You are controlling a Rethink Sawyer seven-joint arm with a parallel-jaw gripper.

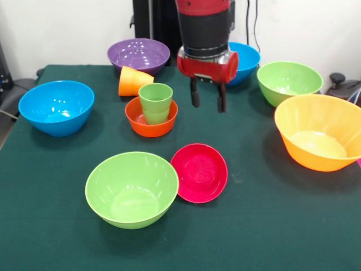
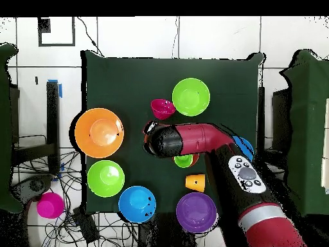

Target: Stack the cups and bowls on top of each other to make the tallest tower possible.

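Note:
My gripper [image 1: 207,97] hangs open above the cloth with nothing between its fingers, just right of the light green cup [image 1: 155,101]. That cup stands upright inside the small orange-red bowl [image 1: 150,125]. An orange cup [image 1: 133,81] lies on its side behind them, in front of the purple bowl [image 1: 139,55]. The small magenta bowl [image 1: 199,173] leans tilted against a light green bowl [image 1: 132,189] at the front. A blue bowl [image 1: 56,107] sits at the left; another blue bowl [image 1: 247,59] is partly hidden behind the arm. At the right are a second green bowl [image 1: 289,82] and the large orange bowl [image 1: 321,131].
The dark green cloth [image 1: 254,226] covers the table [image 2: 128,77]. In the overhead view the arm [image 2: 199,138] lies across the table's middle and hides most of the green cup and orange-red bowl. A pink round thing [image 2: 49,204] lies off the table among cables.

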